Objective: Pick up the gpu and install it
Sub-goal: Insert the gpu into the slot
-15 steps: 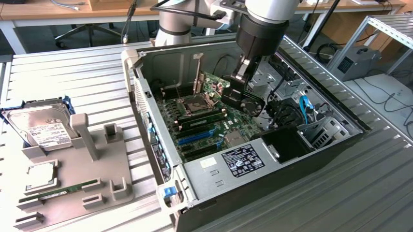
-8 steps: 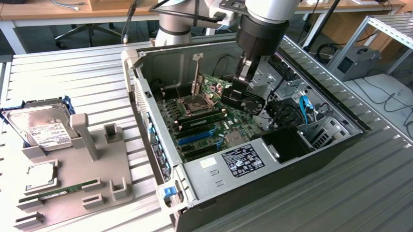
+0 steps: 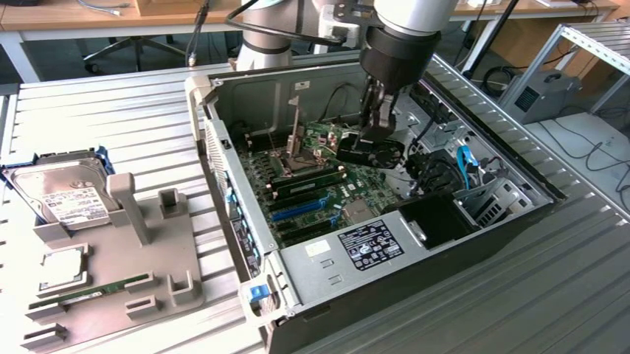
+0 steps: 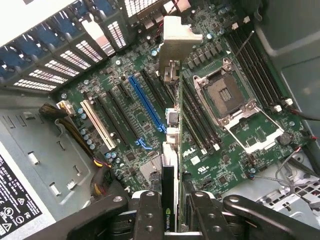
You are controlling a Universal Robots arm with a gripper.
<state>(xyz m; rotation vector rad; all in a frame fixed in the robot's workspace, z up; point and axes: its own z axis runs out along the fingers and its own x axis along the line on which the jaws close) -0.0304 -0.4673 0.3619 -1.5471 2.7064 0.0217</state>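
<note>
End effector (image 4: 172, 202) is closed narrowly on the top edge of the thin black gpu card with silvery end bracket (image 4: 169, 180), held edge-down over the green motherboard (image 4: 210, 170) inside the open grey computer case (image 3: 315, 273); judged light, stiff, fragile, so best gripped by board edges, never the fan.

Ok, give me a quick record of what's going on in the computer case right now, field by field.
gripper: gripper shut on the gpu, inside the open case
gpu: held edge-on above the motherboard, metal bracket end away from the gripper
blue slot: blue slot empty, beside the card
holder: holder at the exterior view's left, outside the case
on holder: hard drive, memory stick
</note>
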